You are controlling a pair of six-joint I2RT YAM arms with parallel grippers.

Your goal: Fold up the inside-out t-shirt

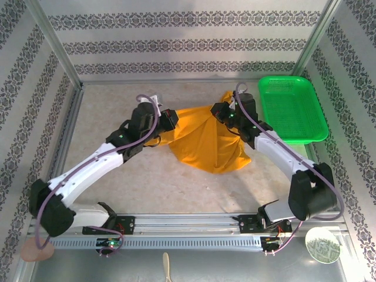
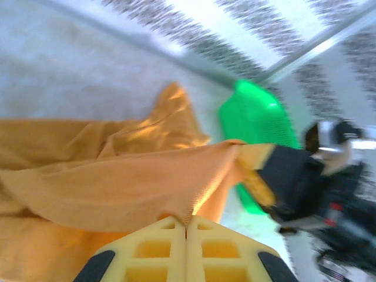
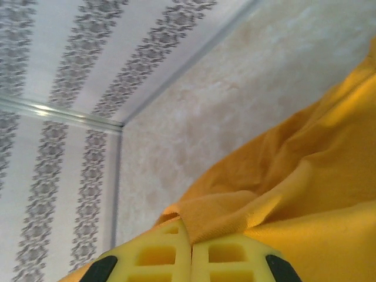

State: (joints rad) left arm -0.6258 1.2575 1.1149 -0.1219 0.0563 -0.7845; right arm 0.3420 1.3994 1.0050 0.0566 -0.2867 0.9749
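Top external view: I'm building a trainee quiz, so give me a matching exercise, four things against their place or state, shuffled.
1. t-shirt
2. green basket
3. left gripper
4. right gripper

A. shut on the shirt edge nearer the basket
B. far right corner
C. bunched between both arms
D. shut on the shirt edge away from the basket

Pairs: 1-C, 2-B, 3-D, 4-A

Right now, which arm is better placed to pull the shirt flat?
Probably left: left gripper, shut on the t-shirt, has bare table beside it; right gripper sits close to the green basket.
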